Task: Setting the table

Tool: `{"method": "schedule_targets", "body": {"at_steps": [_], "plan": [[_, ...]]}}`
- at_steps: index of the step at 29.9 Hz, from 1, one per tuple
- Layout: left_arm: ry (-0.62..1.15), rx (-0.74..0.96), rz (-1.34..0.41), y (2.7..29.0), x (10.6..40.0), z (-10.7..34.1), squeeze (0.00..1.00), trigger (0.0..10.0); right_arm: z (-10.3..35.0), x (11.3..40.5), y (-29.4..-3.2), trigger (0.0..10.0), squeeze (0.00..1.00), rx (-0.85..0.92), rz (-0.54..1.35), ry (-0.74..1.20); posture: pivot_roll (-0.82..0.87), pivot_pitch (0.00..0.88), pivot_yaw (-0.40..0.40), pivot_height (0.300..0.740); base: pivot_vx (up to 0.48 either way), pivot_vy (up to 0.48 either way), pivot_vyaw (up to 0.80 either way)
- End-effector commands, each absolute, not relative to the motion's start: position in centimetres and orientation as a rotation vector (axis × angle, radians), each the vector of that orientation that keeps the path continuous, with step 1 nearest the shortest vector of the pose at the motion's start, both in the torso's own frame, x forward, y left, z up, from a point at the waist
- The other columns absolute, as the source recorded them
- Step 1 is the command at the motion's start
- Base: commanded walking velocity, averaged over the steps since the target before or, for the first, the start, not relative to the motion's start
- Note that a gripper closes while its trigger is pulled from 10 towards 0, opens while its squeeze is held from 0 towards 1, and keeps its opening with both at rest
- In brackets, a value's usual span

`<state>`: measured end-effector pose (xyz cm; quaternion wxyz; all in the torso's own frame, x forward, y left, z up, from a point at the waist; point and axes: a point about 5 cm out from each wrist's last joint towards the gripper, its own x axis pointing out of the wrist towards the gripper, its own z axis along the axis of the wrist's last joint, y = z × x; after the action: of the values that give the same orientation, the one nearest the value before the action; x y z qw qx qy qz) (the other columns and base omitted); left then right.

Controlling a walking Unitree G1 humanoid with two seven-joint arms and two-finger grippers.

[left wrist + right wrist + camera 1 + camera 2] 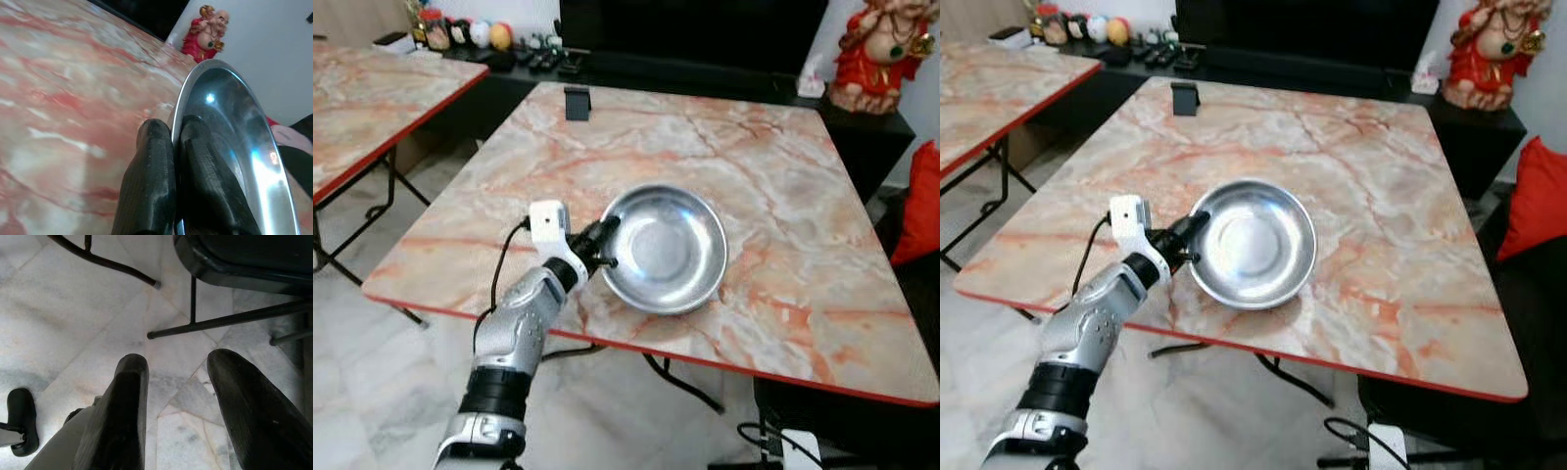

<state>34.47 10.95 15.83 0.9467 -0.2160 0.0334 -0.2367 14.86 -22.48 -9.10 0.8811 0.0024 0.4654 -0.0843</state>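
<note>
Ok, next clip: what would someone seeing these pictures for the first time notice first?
The shiny steel bowl stands out, held above the front part of the marble-patterned table. The left gripper is clamped on the bowl's rim on the robot's left side, one finger inside and one outside. A red figurine stands on the dark cabinet beyond the table's far right corner.

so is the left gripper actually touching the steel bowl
Touching. In the left wrist view the left gripper has its jaws closed on the steel bowl's rim, one finger outside and one inside. The left eye view agrees, above the marble table.
</note>
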Motion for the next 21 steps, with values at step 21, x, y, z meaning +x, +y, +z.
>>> {"method": "schedule_targets", "body": {"at_steps": [21], "plan": [[0.32, -0.466, -0.182, 13.7, 35.3, 12.9, 0.0, 10.0, -9.2, 14.5, -22.6, 10.0, 0.0, 0.015, -0.157, 0.986, 0.12, 0.0, -0.065, 0.707, 0.0, 0.0, 0.0]]}}
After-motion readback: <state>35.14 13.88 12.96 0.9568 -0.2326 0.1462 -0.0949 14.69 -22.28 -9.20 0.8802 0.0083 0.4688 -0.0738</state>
